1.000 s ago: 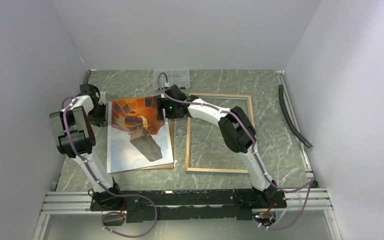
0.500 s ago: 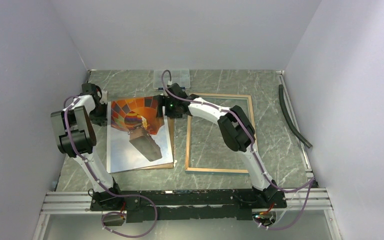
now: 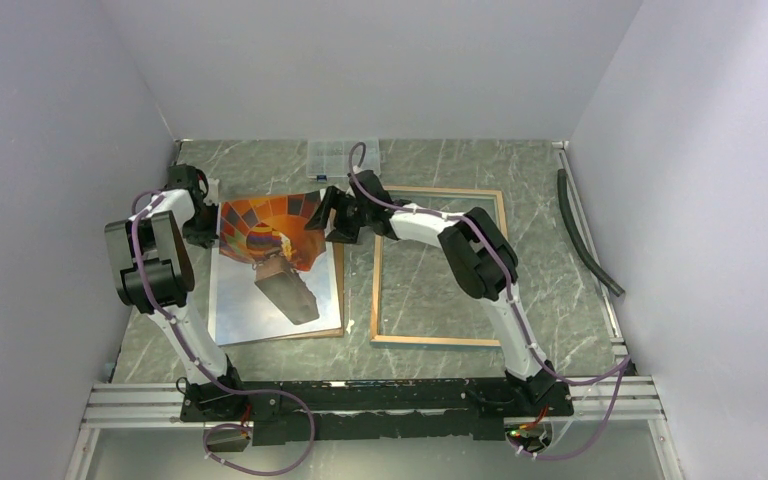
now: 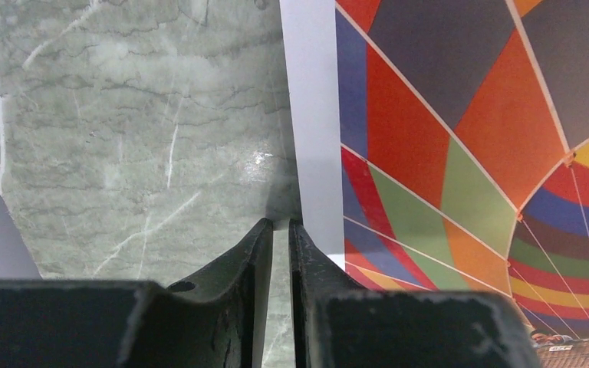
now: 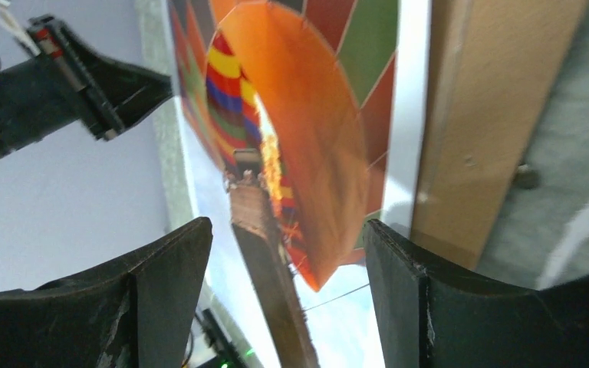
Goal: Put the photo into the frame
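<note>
Since the earlier frame the right gripper (image 5: pixel 285 225) had turned but stayed at the far right corner of the photo (image 3: pixel 280 270); its fingers stood wide apart, holding nothing. The photo showed an orange-red patterned hot-air balloon with a dark brown basket on pale sky, edged by a white margin. It lay face up on a thin brown board (image 3: pixel 343 270), just left of the frame (image 3: pixel 376 270) and apart from it. Its long axis ran near to far on the table (image 3: pixel 550 260), with the balloon toward the far wall and the basket toward the arms. The left gripper (image 4: pixel 280 224) was closed to a slit at the photo's left margin; whether it pinched the paper could not be told
</note>
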`<state>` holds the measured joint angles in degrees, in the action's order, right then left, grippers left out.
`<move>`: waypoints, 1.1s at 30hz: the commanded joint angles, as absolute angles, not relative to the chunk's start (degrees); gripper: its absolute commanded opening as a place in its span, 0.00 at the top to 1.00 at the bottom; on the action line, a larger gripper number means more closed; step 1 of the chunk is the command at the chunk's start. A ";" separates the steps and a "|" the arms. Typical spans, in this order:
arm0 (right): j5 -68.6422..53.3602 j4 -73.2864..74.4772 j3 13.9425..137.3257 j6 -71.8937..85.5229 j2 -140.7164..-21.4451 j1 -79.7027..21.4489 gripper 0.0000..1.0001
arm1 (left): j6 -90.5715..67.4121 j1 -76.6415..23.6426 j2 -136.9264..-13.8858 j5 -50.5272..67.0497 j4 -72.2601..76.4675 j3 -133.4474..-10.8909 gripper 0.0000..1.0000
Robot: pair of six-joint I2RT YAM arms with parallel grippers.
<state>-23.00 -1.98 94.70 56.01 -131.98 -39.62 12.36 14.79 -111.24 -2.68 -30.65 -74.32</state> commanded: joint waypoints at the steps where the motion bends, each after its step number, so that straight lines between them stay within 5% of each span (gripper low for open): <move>1: -30.38 -13.40 92.26 63.36 -127.14 -40.55 0.24 | 11.09 14.01 -117.77 2.58 -31.31 -69.99 0.80; 5: -33.95 -19.94 90.83 67.63 -126.61 -40.47 0.27 | 11.25 14.06 -117.87 2.65 -31.57 -70.07 0.83; 14: -10.84 15.04 93.83 47.46 -118.87 -40.57 0.20 | 13.70 18.72 -112.21 8.54 -43.01 -79.23 0.83; 33: -13.84 11.30 78.79 52.15 -115.73 -43.24 0.16 | 16.64 19.23 -110.16 2.04 -38.35 -68.45 0.82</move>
